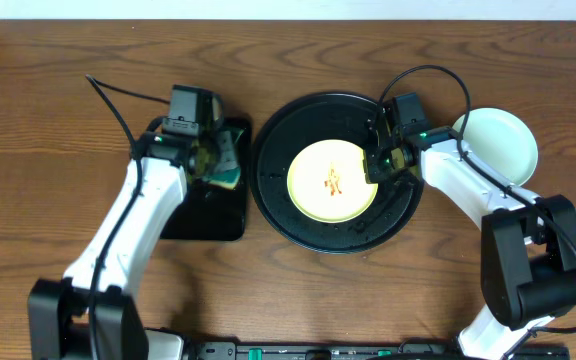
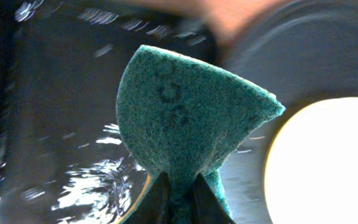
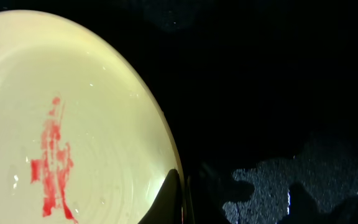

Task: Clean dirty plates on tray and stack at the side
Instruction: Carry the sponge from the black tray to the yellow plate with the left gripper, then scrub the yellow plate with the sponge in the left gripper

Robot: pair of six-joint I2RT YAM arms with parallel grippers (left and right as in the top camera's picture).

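Jaws left: clamped on coarse green sponge (image 2: 185,118), folded
Jaws right: nipping rim of glossy yellow plate (image 3: 92,81), red smear (image 3: 51,168)
Tray (image 1: 273,205): round, black, wet
Left arm (image 1: 128,220), right arm (image 1: 463,180): angled inward

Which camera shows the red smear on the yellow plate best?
The right wrist view: the smear sits close up and sharp on the plate. Overhead shows it only as a small orange mark at the plate's middle. The left wrist view catches just a glaring edge of the plate, no smear.
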